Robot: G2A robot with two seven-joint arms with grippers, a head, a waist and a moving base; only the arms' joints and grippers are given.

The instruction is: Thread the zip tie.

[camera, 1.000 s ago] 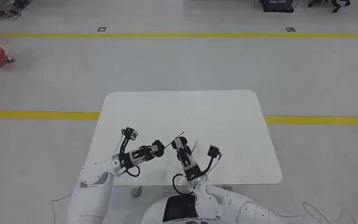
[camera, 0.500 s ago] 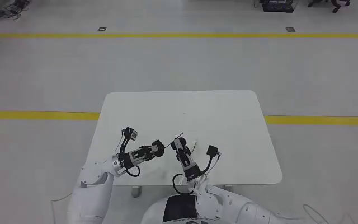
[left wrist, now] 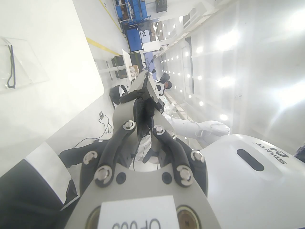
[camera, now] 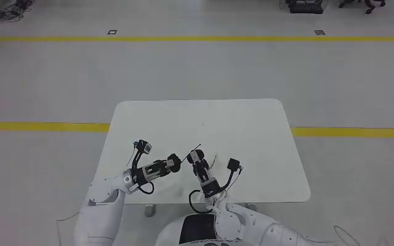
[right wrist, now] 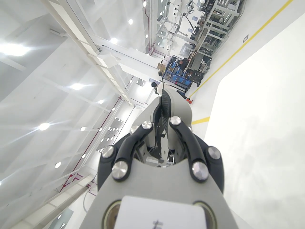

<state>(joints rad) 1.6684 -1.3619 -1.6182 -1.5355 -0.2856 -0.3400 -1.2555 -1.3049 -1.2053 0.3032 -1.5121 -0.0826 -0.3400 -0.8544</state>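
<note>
right tool (right wrist: 164, 96): clenched, pads pressed together on the zip tie (right wrist: 162, 84).
zip tie: thin black strip that sticks straight out past the right tool's tips. It is held in the air over the bench (camera: 246, 123), not lying on it.
left tool (left wrist: 145, 82): also clenched, with a thin black strip pinched between the pads and its tip poking out past them. It looks like the other end of the same zip tie, but I cannot confirm that.
tool spacing: the tips are near each other. The left tool points across at the right tool, and the right tool points away from the robot. I cannot tell whether the two strip ends touch.
tool position: both are above the near part of the bench, left of its middle.
bench: white top with rounded corners.
bag (left wrist: 26, 60): clear plastic, flat on the bench near the right tool — on the side away from the left tool.
spare tie (left wrist: 12, 67): black, inside the bag, bent into a narrow loop.
floor (camera: 197, 74): pale with two yellow lines — one well beyond the bench's far edge, the other passing under the bench.
</note>
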